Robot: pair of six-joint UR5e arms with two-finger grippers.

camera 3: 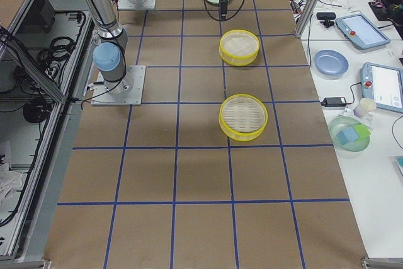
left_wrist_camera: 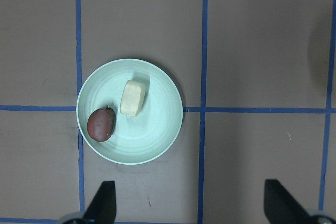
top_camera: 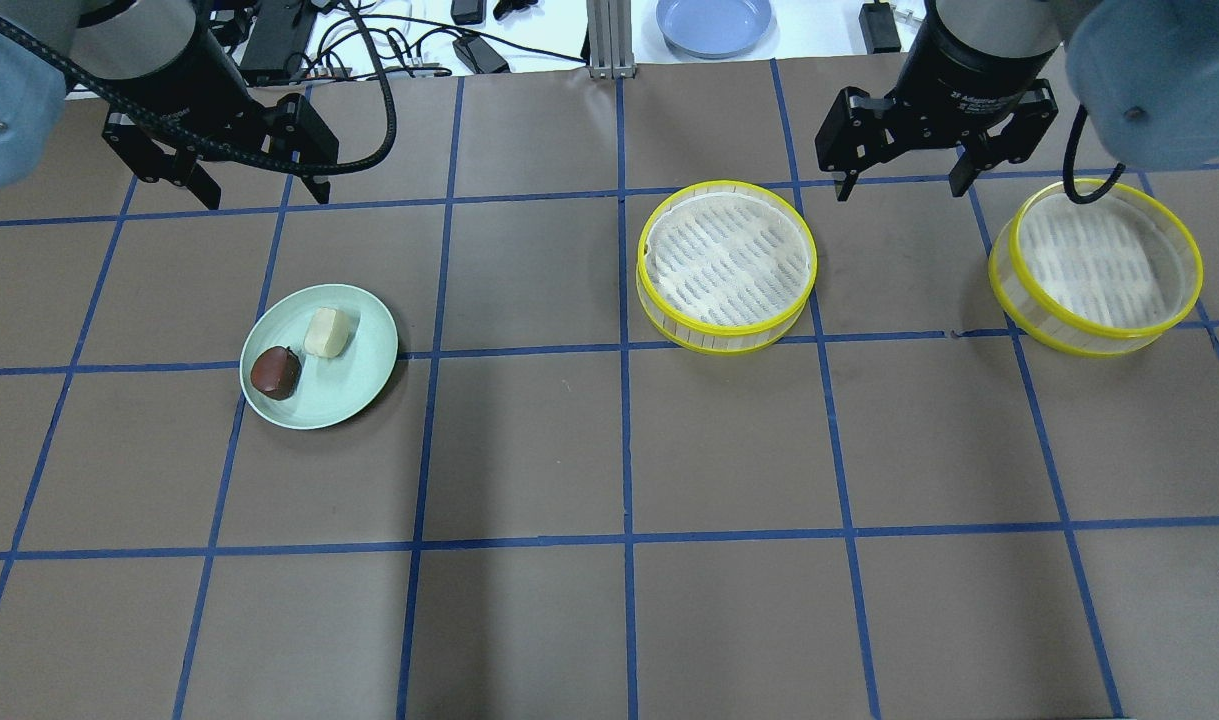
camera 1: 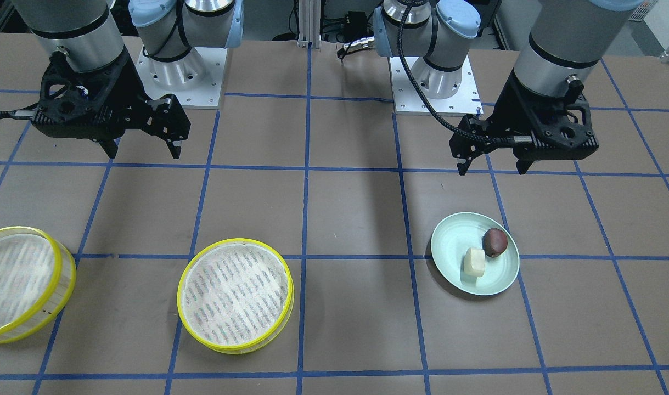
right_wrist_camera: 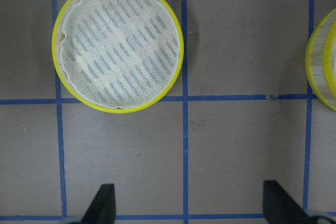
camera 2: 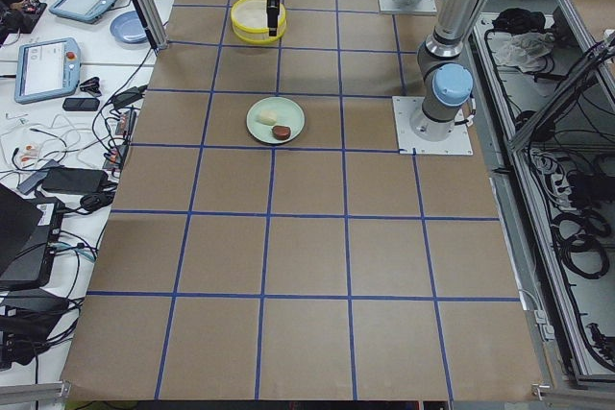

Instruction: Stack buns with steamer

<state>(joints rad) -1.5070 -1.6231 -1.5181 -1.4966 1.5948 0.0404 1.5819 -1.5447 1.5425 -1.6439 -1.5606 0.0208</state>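
Observation:
A cream-white bun (top_camera: 327,332) and a dark reddish-brown bun (top_camera: 275,372) lie side by side on a pale green plate (top_camera: 354,385). The left wrist view shows the cream bun (left_wrist_camera: 133,98) and brown bun (left_wrist_camera: 101,124) ahead of the fingers. My left gripper (top_camera: 264,195) hovers open and empty beyond the plate. One yellow-rimmed steamer tier (top_camera: 726,265) sits mid-table and a second tier (top_camera: 1099,260) at the right; both are empty. My right gripper (top_camera: 904,188) hovers open and empty between them, at their far side.
The brown table is marked with a blue tape grid. A blue plate (top_camera: 714,22) and cables lie off the far edge. The two arm bases (camera 1: 180,71) (camera 1: 436,82) stand at the robot's side of the table.

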